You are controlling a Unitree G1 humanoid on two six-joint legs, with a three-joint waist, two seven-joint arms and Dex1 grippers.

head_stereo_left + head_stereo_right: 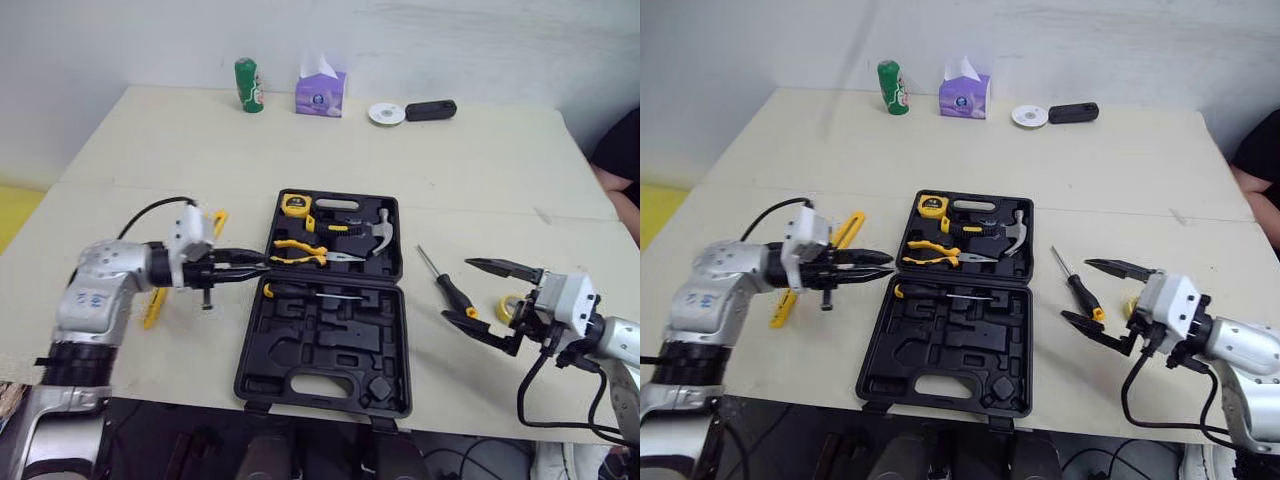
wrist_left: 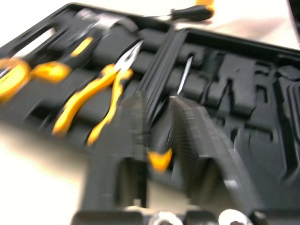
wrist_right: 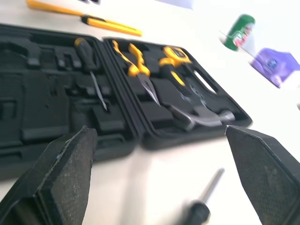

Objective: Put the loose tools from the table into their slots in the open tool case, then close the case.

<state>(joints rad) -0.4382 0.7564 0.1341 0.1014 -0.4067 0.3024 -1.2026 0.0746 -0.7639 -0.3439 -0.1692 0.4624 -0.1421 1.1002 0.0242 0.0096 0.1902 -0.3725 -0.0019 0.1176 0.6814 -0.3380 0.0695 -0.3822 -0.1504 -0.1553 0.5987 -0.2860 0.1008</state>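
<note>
Fingers wide apart, the right gripper (image 1: pixel 458 289) is hovering over the black-and-yellow steel screwdriver (image 1: pixel 1080 288); a glancing pinch risks rolling it away.

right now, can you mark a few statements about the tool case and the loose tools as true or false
The tool case is open: true.
A loose screwdriver lies on the table to the right of the case: true.
The hammer lies loose on the table: false; the hammer sits in the case's far half.
The right end effector is open: true.
The green can stands inside the case: false; the green can stands at the table's far edge beside the tissue box.
</note>
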